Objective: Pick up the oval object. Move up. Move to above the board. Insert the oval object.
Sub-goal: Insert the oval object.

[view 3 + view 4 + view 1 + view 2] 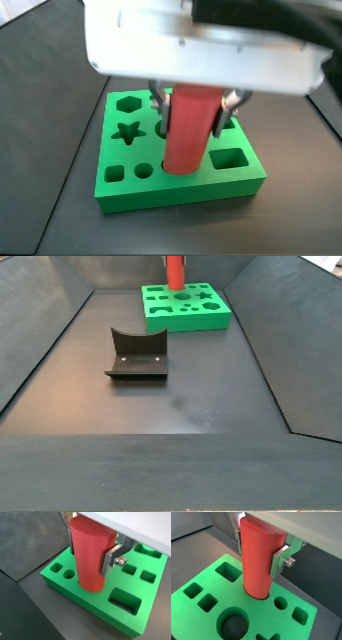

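Observation:
The oval object, a tall red peg, stands upright with its lower end down in a cutout of the green board. My gripper is shut on the peg's upper half, a silver finger pressed flat on each side. Another wrist view shows the same grip on the peg, whose foot sits in the board. In a side view the peg rises from near the board's edge, between round and rectangular cutouts. From farther off, the peg stands on the board.
The dark fixture stands on the black floor in front of the board. Sloping dark walls close in the floor on both sides. Open cutouts surround the peg: hexagon, star, circles, squares.

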Robot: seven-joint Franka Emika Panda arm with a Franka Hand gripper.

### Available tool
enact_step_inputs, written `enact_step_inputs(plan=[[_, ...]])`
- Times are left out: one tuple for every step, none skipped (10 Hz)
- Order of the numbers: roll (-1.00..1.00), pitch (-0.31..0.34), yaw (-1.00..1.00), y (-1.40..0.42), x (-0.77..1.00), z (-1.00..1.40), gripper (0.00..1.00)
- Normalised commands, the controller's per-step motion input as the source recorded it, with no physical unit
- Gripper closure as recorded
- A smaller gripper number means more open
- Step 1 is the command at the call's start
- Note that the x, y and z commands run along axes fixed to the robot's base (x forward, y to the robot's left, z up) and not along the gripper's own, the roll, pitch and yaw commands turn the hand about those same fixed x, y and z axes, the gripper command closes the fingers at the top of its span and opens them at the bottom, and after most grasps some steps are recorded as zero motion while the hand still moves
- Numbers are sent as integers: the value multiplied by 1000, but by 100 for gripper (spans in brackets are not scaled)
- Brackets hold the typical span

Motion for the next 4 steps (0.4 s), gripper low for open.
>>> enact_step_inputs(plan=[[109,-13,-43,-94,249,-1000,100],[7,0,-109,0,346,-949,100],[21,0,0,-6,0,0,100],[0,0,0,0,0,0,100]])
